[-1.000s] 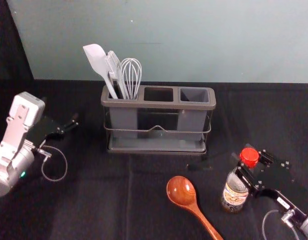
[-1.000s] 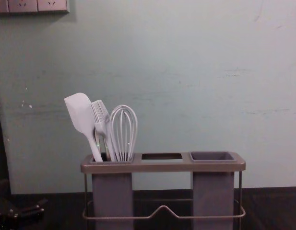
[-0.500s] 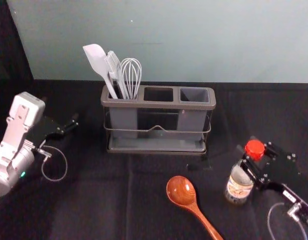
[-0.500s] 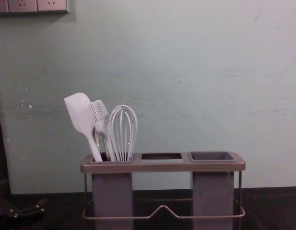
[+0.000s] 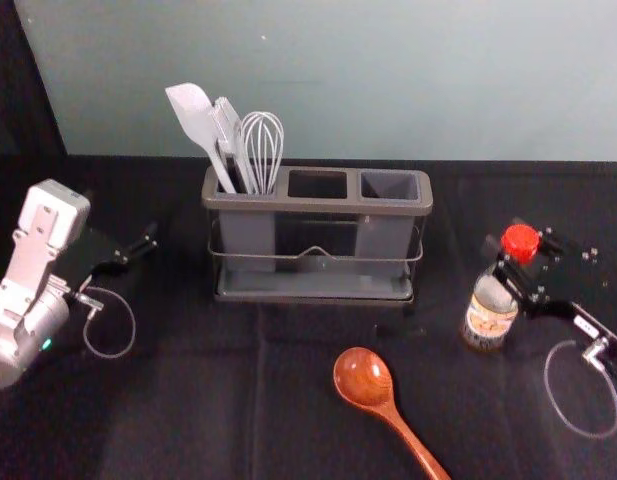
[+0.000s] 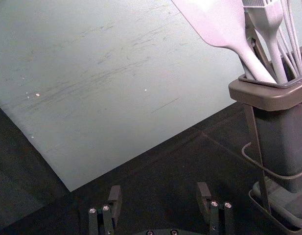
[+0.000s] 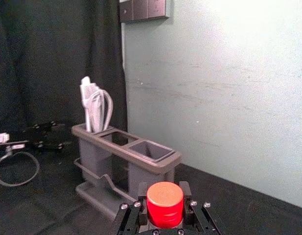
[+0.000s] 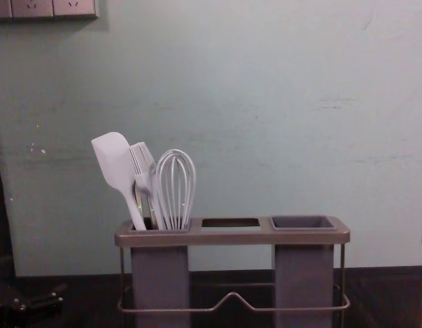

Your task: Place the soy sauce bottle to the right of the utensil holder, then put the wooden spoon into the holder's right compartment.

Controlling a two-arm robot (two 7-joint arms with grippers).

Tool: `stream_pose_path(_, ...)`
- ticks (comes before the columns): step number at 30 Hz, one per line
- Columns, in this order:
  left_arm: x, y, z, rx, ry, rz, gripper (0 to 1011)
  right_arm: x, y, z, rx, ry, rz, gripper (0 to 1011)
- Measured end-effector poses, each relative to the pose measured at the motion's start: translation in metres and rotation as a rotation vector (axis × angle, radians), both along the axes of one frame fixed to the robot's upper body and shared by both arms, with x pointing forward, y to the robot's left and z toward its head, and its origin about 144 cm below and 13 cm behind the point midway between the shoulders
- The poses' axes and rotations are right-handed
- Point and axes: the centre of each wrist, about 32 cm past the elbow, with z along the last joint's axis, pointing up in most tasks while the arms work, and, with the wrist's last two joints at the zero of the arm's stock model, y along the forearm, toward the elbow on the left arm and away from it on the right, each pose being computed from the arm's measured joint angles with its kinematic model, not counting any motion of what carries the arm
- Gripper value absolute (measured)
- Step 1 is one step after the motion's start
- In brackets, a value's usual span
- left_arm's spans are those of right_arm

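my left gripper (image 6: 158, 192) is parked at left, jaws wide apart. next, the utensil holder (image 5: 318, 209), the wooden spoon (image 5: 364, 378) nearer. at right, my right gripper (image 7: 164, 190) holds the soy sauce bottle (image 5: 490, 318) by its neck, likely to free its base; the gap off the holder's right edge gives me room.

Scuffed grey-green wall (image 8: 252, 82) with sockets (image 8: 33, 8), dark curtain (image 7: 48, 58) alongside, black cloth (image 5: 198, 410) in front.
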Motion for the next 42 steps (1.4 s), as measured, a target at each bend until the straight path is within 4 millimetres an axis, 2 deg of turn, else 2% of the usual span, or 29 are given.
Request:
stream_pose_path(15,0.0,0.0,0.0,0.0,0.0,0.0,1005,0.062,-0.005,-0.014,0.04,0.017,-0.009,382)
stream_pose_path(30,0.0,0.0,0.0,0.0,0.0,0.0,1005,0.094,0.012,-0.018,0.035,0.014,0.019,382)
stream_pose_path(42,0.0,0.0,0.0,0.0,0.0,0.0,1005,0.106,0.017,-0.019,0.024,0.01,0.016,382)
